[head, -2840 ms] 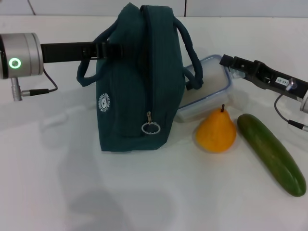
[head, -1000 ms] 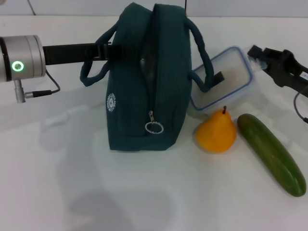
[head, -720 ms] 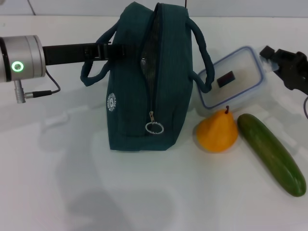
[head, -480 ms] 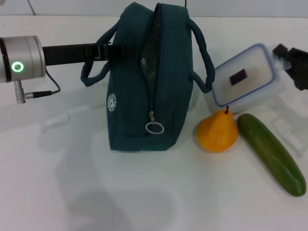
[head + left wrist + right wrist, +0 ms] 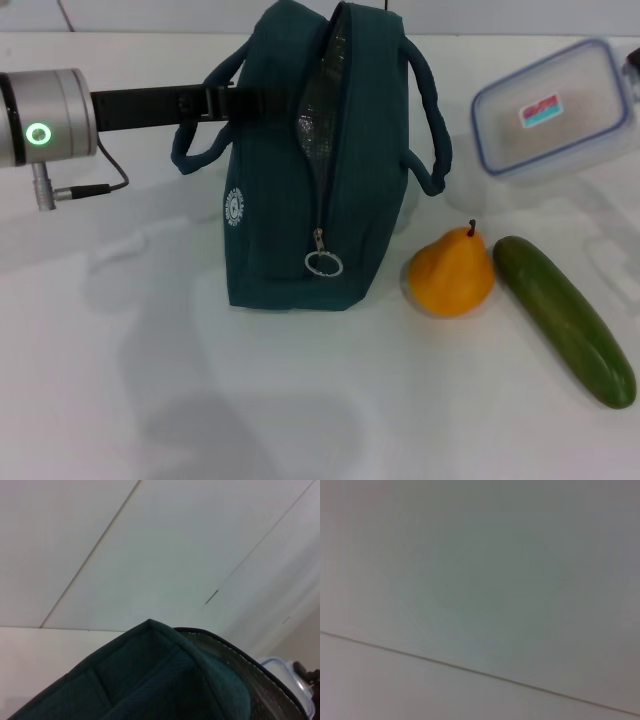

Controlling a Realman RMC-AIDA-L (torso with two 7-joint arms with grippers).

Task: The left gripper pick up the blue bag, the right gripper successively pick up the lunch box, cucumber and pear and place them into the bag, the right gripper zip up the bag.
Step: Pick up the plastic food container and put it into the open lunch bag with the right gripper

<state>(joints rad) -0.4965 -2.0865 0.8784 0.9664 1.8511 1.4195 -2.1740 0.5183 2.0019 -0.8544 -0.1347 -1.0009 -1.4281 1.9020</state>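
The blue bag point(image 5: 320, 150) stands upright on the table with its zipper open and grey lining showing; its top edge point(image 5: 165, 680) shows along the bottom of the left wrist view. My left gripper point(image 5: 222, 101) reaches in from the left and is shut on the bag's top by the near handle. The lunch box point(image 5: 553, 108) hangs tilted in the air at the upper right, its lid and sticker facing me. My right gripper point(image 5: 634, 62) holds its far end, only a dark sliver at the picture's edge. The pear point(image 5: 450, 272) and cucumber point(image 5: 563, 318) lie on the table right of the bag.
The white table point(image 5: 200, 400) stretches in front of the bag. The zipper's ring pull point(image 5: 320, 264) hangs low on the bag's front. The lunch box's corner point(image 5: 292, 680) shows beyond the bag's rim. The right wrist view shows only a pale surface with a seam point(image 5: 470, 670).
The lunch box has risen off the table up and to the right with my right gripper, its lid turning toward me. The bag's mouth has opened a little wider. Pear and cucumber have not moved.
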